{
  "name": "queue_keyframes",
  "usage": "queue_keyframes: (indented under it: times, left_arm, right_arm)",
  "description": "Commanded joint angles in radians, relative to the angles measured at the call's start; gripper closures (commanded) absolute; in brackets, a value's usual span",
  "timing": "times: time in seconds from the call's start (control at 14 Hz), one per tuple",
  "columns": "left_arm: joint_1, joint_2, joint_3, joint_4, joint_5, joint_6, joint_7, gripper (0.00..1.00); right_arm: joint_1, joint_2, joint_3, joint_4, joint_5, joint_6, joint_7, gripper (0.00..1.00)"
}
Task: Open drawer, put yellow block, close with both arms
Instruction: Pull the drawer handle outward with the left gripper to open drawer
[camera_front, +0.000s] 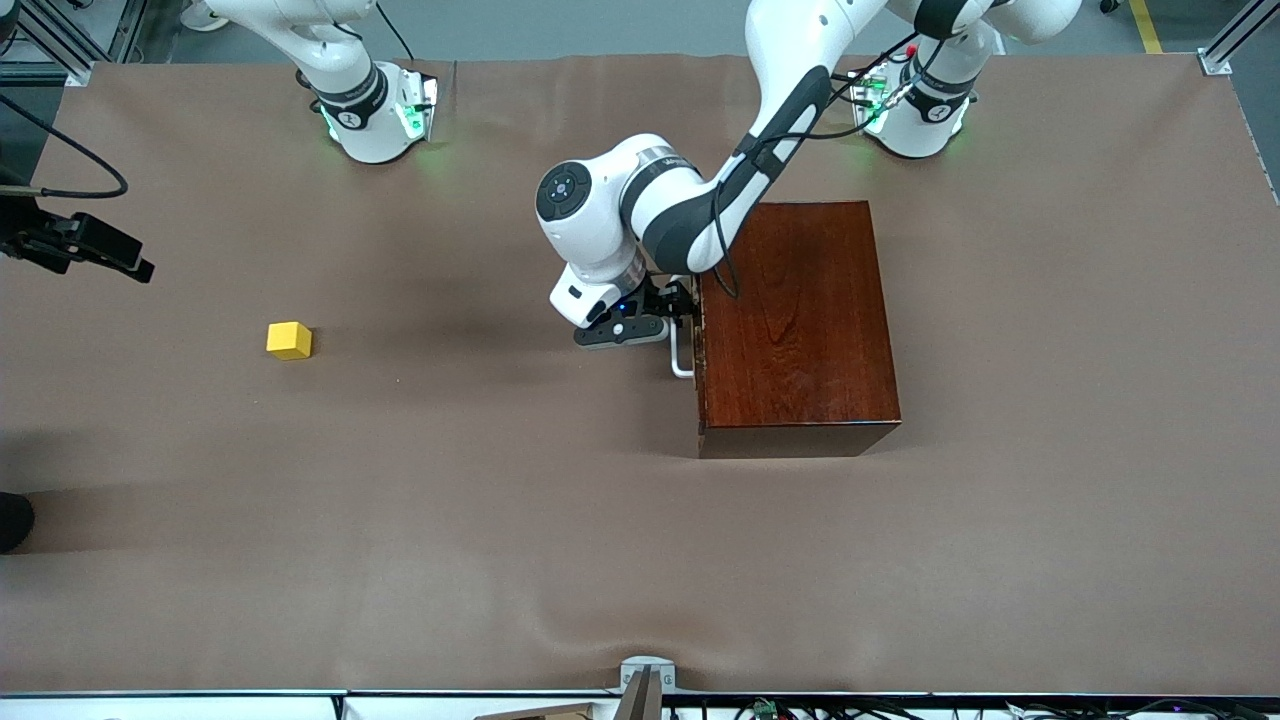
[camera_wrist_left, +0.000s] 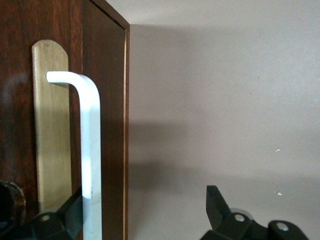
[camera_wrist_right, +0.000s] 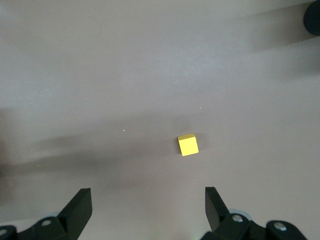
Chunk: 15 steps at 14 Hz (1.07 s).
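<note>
Fingers (camera_wrist_left: 67, 215) of left gripper (camera_wrist_left: 145, 212) straddle handle (camera_wrist_left: 90, 150), spread wide.

Table (camera_front: 640, 540), covered in brown cloth. Carried directly on it: one yellow block (camera_front: 289, 340) toward the right arm's end; one mahogany box (camera_front: 795, 330), well apart, toward the left arm's end.

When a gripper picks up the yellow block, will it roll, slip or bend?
The yellow block is a cube resting flat on the brown table cover, so it probably will not roll. Its plain flat faces should suit parallel fingers, though they may be slightly slippery. It looks solid and small, so likely stiff and light.
</note>
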Motion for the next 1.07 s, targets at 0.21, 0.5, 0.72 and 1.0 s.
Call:
queue_keyframes:
  times: [0.21, 0.5, 0.72, 1.0]
  left_arm:
    - [-0.006, 0.012, -0.006, 0.028, -0.027, 0.085, -0.051, 0.0]
    - [-0.01, 0.015, -0.006, 0.03, -0.048, 0.162, -0.064, 0.0]
    - [-0.012, 0.023, -0.009, 0.03, -0.053, 0.192, -0.067, 0.0]
    - [-0.013, 0.023, -0.009, 0.03, -0.083, 0.249, -0.067, 0.0]
  right_arm:
    - [0.017, -0.008, -0.003, 0.001, 0.001, -0.004, 0.016, 0.0]
    - [0.017, -0.008, -0.005, 0.001, 0.001, -0.003, 0.016, 0.0]
    - [0.017, -0.008, -0.005, 0.001, 0.0, -0.003, 0.016, 0.0]
    - [0.017, -0.008, -0.005, 0.001, 0.0, 0.0, 0.016, 0.0]
